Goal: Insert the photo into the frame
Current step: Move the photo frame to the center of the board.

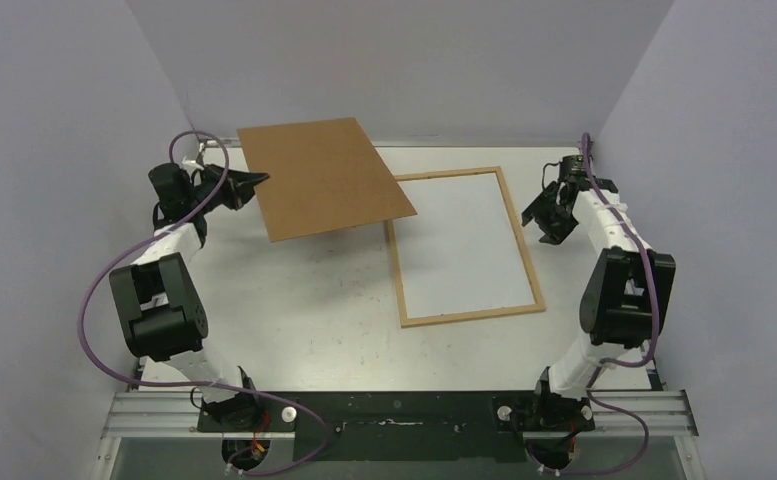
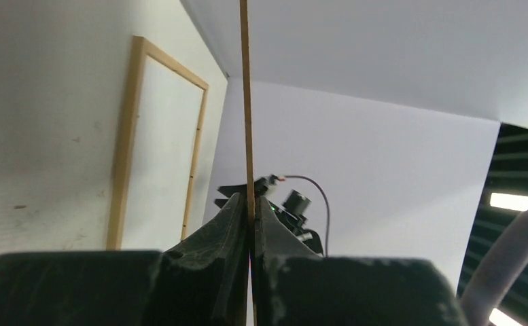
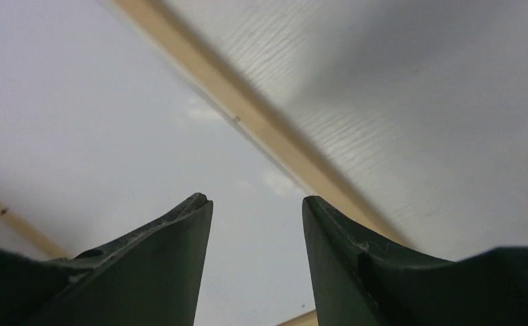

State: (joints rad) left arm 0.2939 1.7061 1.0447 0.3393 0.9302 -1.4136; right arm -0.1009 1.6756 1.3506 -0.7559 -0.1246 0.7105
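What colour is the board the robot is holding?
The hardboard panel is brown; clearest in top external view.

My left arm (image 1: 159, 300) and right arm (image 1: 624, 285), white tubular links between bulky black joint housings, a purple cable (image 1: 84, 305) looping along each down to black bases (image 1: 234, 405) with silver bolts, my jaws matte black, tapered, tips lightly scuffed

There is one wooden frame (image 1: 521, 240), lying flat on the one table (image 1: 294, 300) just beside the right claw (image 1: 539, 228). One white sheet (image 1: 461, 245) lies inside that frame. One brown board (image 1: 319, 175) is pinched at its edge in the left claw (image 1: 256, 181) and reaches from it toward the frame. There are two arms (image 1: 159, 300), two claws and two purple cables (image 1: 83, 310), one on each arm.
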